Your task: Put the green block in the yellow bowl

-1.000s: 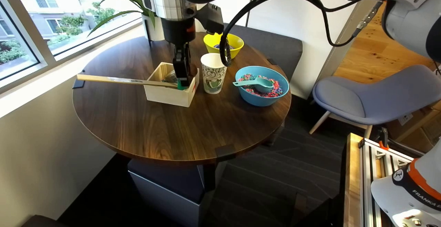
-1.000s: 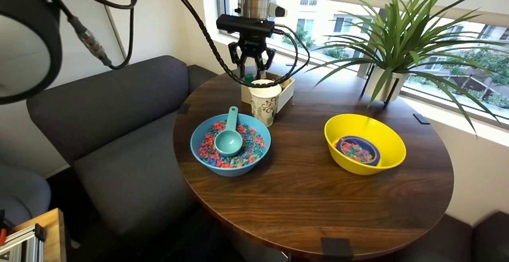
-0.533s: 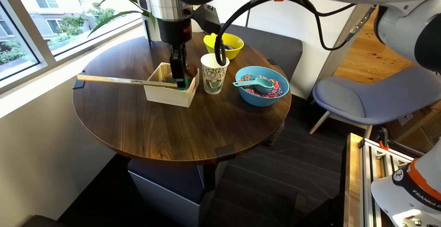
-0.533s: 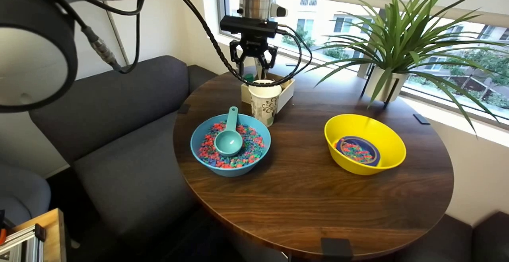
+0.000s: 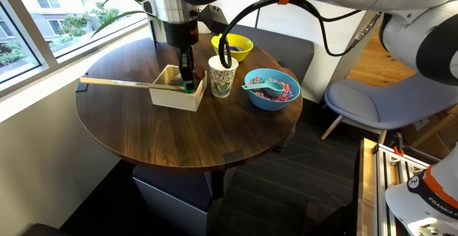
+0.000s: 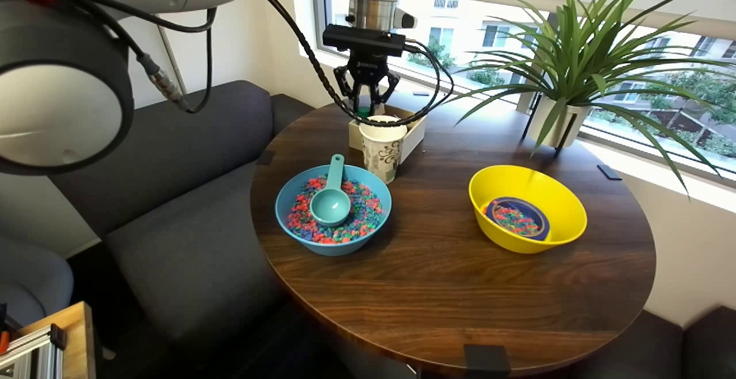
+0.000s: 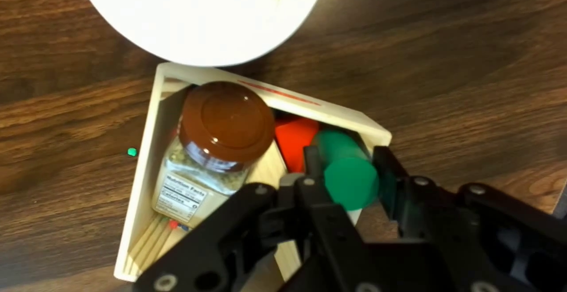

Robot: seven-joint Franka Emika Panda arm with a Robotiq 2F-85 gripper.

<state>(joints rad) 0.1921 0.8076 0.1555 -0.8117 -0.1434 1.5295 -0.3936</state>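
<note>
Gripper (image 7: 347, 157) with tips down in the wooden box (image 5: 173, 100), fingers (image 7: 312, 161) snug against the green block (image 7: 351, 184) on two sides: grasping it, by the look. Step in hand, as judged: the pick, lift probably not yet made. Next move calls for a straight raise until block and tips clear the rim, then a carry to the yellow bowl (image 6: 563, 209), well apart from the gripper, off to the right of it in an exterior view. Block lies between the fingertips, round top facing the wrist. Red piece (image 7: 296, 141) just beside one fingertip; brown-lidded jar (image 7: 228, 123) farther off that same side. Paper cup (image 6: 383, 152) near the gripper, just outside the box; a low swing could knock it.
</note>
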